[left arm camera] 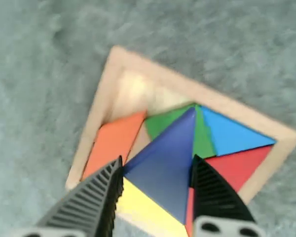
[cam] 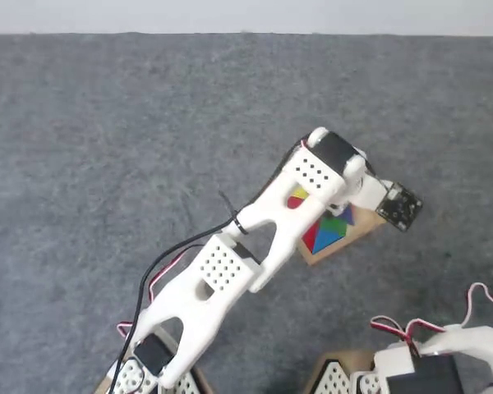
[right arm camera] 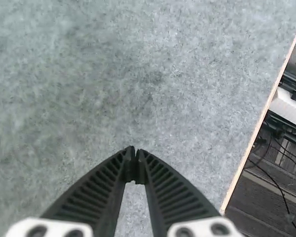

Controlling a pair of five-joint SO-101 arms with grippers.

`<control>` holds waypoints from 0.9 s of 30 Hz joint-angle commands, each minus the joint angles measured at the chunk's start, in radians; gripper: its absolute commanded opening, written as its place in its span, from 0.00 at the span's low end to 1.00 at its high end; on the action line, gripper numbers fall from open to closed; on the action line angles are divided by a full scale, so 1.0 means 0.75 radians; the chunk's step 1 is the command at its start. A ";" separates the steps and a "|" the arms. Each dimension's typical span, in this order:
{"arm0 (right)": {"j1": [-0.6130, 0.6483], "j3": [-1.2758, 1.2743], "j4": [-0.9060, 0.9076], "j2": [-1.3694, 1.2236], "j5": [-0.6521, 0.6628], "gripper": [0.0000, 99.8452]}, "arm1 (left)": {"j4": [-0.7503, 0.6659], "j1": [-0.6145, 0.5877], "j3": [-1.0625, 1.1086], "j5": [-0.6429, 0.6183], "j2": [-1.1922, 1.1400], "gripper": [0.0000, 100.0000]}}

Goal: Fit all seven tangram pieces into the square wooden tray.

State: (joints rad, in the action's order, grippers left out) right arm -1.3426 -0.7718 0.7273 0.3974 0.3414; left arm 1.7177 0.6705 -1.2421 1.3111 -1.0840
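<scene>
Pincer [left arm camera: 157, 160] around navy triangle [left arm camera: 170, 148] over tray [left arm camera: 114, 61]

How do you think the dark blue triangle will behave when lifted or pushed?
The dark blue triangle looks like a flat, rigid piece with crisp edges, so it probably stays stiff. Its faces look smooth and its sides slant, so it may slip or twist between the left gripper's ribbed fingers. Being flat, it should not roll.

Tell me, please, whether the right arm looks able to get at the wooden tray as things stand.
Probably not yet: the left arm stretches over the wooden tray, covering most of it, while the right gripper sits shut over bare carpet.
</scene>
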 commanded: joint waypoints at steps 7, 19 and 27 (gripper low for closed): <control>0.075 0.016 0.046 0.107 -0.014 0.01 | -0.008 -0.020 -0.075 -0.104 0.020 0.23; 0.073 0.025 0.044 0.107 -0.014 0.01 | 0.016 -0.100 -0.089 -0.153 0.027 0.22; 0.077 0.014 0.056 0.107 -0.016 0.01 | -0.051 -0.309 -0.095 -0.618 0.018 0.20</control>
State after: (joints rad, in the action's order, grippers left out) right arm -1.2981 -0.7718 0.7564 0.4250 0.3414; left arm 1.6901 0.5048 -1.2651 0.9966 -1.0840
